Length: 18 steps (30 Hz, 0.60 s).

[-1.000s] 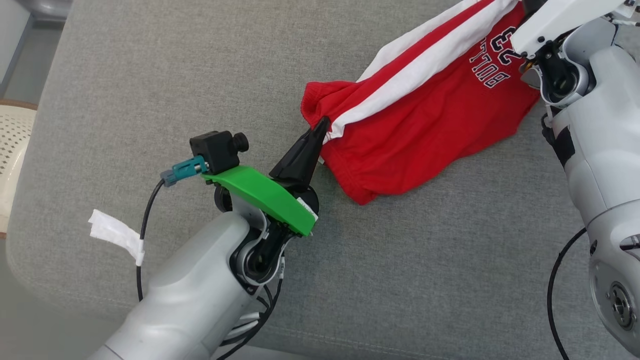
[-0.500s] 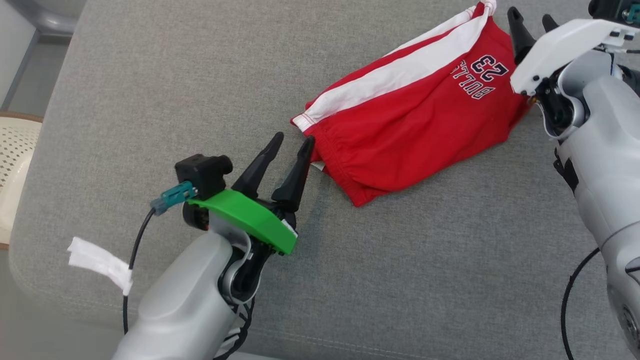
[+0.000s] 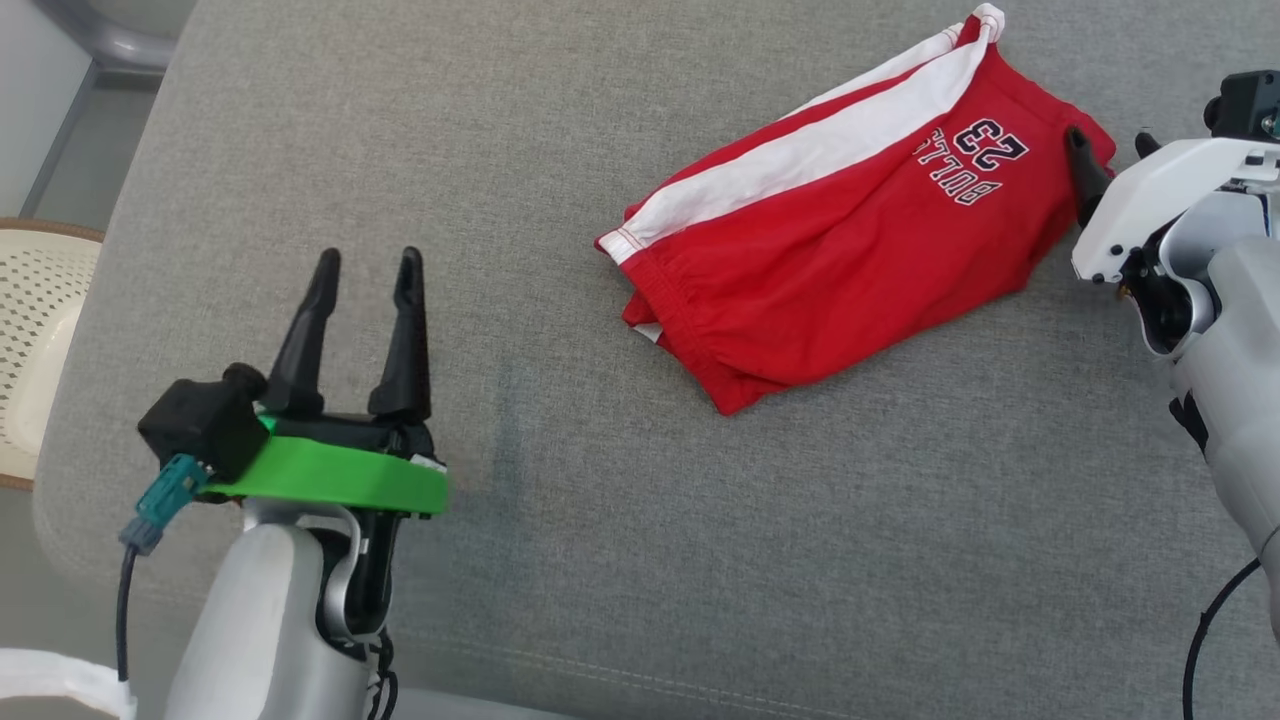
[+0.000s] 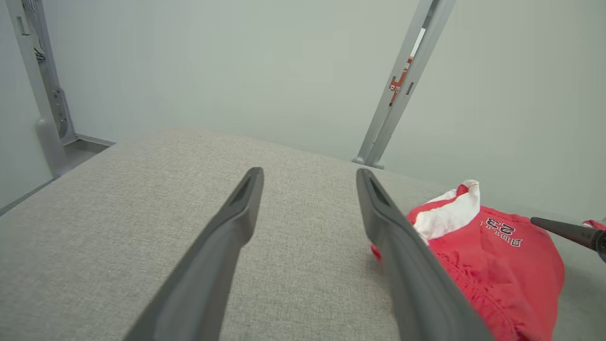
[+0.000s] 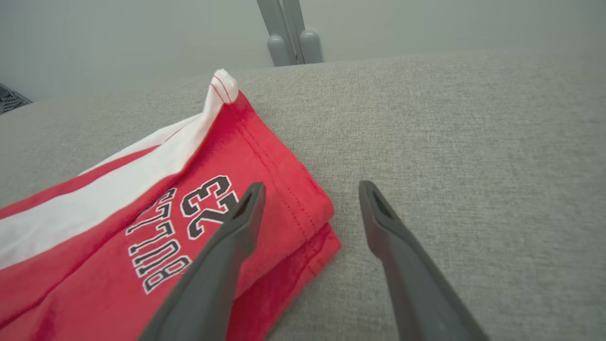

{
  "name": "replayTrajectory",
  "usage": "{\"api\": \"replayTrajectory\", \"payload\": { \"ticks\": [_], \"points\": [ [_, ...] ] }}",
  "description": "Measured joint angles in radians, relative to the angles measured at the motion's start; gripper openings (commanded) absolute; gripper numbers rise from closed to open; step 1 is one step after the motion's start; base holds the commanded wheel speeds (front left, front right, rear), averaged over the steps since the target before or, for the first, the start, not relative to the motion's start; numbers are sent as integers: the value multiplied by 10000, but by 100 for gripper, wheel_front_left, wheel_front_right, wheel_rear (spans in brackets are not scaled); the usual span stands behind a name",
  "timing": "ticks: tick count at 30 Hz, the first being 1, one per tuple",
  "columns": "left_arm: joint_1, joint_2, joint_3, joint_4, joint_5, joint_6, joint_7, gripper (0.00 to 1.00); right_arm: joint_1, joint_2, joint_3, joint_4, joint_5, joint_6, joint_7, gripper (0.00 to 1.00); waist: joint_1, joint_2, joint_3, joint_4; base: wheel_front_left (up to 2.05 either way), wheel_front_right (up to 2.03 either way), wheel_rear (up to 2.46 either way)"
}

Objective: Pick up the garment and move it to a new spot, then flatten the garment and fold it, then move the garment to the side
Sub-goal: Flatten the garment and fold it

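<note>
now the red shorts (image 3: 850, 260) lie folded and loose on the grey bench (image 3: 600, 550), left tool (image 3: 369, 256) wide and empty well apart, right tool (image 3: 1110, 140) wide over their printed corner, so folding looks done and moving them aside calls for a fresh grip.

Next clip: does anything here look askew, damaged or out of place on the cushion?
Nothing damaged or spilled. The red shorts lie folded but slanted on the grey cushion, the layers at the waistband end not lined up. The left gripper is open, clear of them; the right gripper is open at their printed end.
</note>
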<state>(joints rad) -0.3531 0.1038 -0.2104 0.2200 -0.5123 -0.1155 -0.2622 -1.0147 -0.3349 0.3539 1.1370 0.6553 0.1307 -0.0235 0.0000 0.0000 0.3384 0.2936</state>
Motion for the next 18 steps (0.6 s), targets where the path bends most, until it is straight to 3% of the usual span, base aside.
{"api": "replayTrajectory", "payload": {
  "ticks": [4,10,11,12,13,18],
  "points": [
    [390,-274,863,-439,926,-17,-2,100,20,-69,107,263,161,0,15,100,0,0,94,82,0,0,0],
    [723,-477,1419,-594,1476,-86,0,100,32,29,163,537,514,0,146,100,0,0,188,191,0,0,0],
    [756,-493,1473,-627,1565,-88,-2,100,32,61,163,527,616,0,153,41,0,0,205,201,0,0,0],
    [768,-495,1503,-633,1597,-90,0,100,33,82,161,520,692,0,188,7,0,0,215,209,0,0,0],
    [779,-499,1530,-627,1616,-92,0,100,34,111,148,502,817,0,224,0,0,0,225,213,0,0,0],
    [841,-518,1540,-602,1572,-117,-2,100,212,215,-113,276,1513,2,-98,0,0,0,167,161,0,0,0]
  ]
}}
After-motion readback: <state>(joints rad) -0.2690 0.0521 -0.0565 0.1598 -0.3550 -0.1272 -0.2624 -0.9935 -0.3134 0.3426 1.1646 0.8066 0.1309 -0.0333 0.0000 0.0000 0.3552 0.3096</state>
